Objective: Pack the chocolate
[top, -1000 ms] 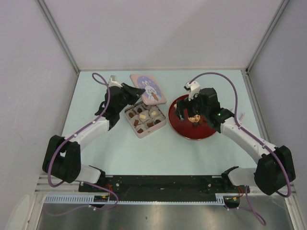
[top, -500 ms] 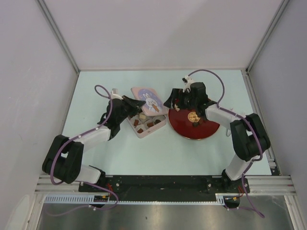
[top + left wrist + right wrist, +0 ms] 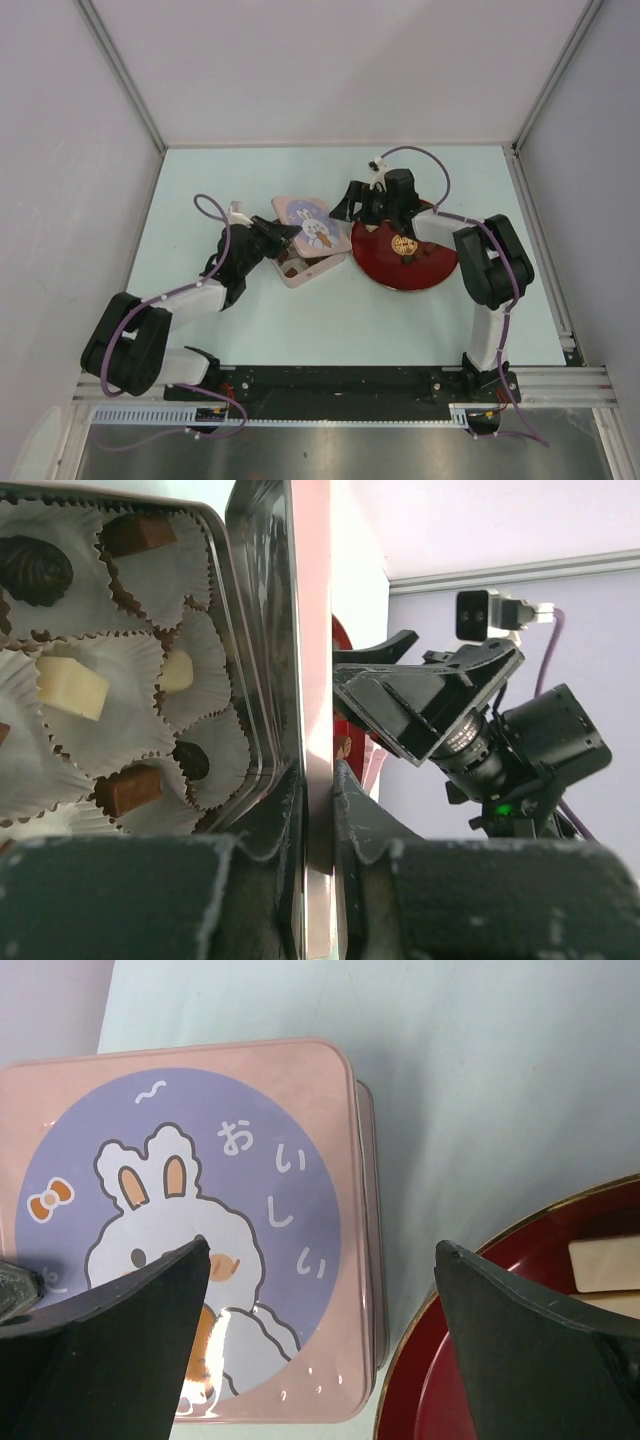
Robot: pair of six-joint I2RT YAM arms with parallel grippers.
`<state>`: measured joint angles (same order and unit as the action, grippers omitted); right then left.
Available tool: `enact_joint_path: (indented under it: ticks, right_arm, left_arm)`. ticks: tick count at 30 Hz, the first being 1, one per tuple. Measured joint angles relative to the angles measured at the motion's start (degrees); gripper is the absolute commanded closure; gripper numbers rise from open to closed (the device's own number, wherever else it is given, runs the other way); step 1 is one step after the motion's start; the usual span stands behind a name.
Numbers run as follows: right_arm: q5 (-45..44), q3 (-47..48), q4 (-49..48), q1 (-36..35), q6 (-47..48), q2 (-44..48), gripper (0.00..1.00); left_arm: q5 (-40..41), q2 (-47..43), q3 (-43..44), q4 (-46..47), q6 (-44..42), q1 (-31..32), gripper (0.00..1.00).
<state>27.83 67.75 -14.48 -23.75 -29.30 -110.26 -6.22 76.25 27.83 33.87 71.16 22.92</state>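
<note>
Chocolate chunks, cream [image 3: 70, 688], dark [image 3: 35, 570] and reddish-brown [image 3: 125, 790], sit in white paper cups in the square tin [image 3: 300, 276]. My left gripper [image 3: 278, 238] is shut on the edge of the pink rabbit lid [image 3: 312, 222], which hangs tilted over most of the tin. In the left wrist view the lid's rim [image 3: 318, 630] is pinched between the fingers [image 3: 320, 772]. My right gripper [image 3: 350, 208] stands open above the lid's right side, touching nothing; the right wrist view shows its gripper [image 3: 322, 1248] wide over the lid [image 3: 190, 1210]. A cream chunk [image 3: 605, 1262] lies on the red plate [image 3: 480, 1360].
The red plate [image 3: 430, 268] sits just right of the tin with a gold emblem in its middle. The tin's side [image 3: 368, 1160] peeks out under the lid. Both arms crowd the middle of the table; grey walls enclose the back and both sides.
My left gripper has carried the lid from behind the tin forward over it. The right arm has swung left from above the plate to the lid, still open.
</note>
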Motion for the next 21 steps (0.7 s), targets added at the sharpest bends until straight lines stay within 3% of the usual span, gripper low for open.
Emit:
enact_joint_path:
  ticks: [11,21]
  right_arm:
    - [5.4,0.6,-0.5,-0.8,-2.3,-2.7,0.02]
    - [9.1,1.3,-0.4,-1.3,-3.5,-4.1,0.03]
  left_arm:
    - [1.0,-1.4,-2.3,1.1,-0.1,0.0,0.76]
    - [3.3,-1.4,-3.7,-1.2,-0.7,0.0,0.68]
